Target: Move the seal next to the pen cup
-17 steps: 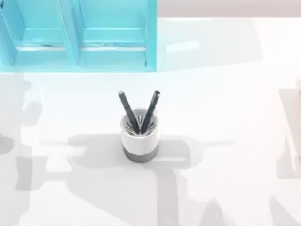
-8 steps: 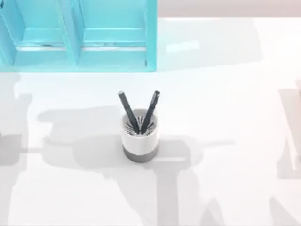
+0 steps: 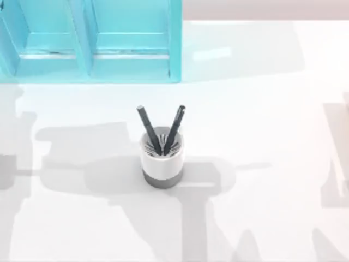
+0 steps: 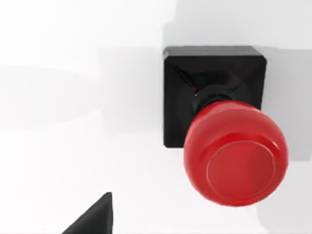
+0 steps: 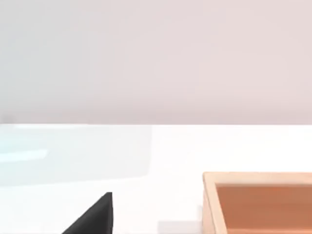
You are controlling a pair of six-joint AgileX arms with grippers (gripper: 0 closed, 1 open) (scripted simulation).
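The pen cup (image 3: pixel 162 158) stands upright near the middle of the table, white with a grey band at its bottom and two dark pens sticking out. The seal (image 4: pixel 222 131), a black square block with a glossy red round knob, stands on the white table close below my left gripper (image 4: pixel 156 230). That gripper is open and holds nothing, and one black fingertip (image 4: pixel 92 222) shows beside the seal without touching it. My right gripper (image 5: pixel 156 230) is open and holds nothing, with one black fingertip (image 5: pixel 92 222) showing.
A turquoise shelf unit (image 3: pixel 92 41) stands at the back left of the table. A wooden box (image 5: pixel 258 204) with an open top lies near my right gripper. Arm shadows fall across the table's left and front.
The arm shadow on the left part of the table has shifted and widened toward the left. The pen cup has not moved.
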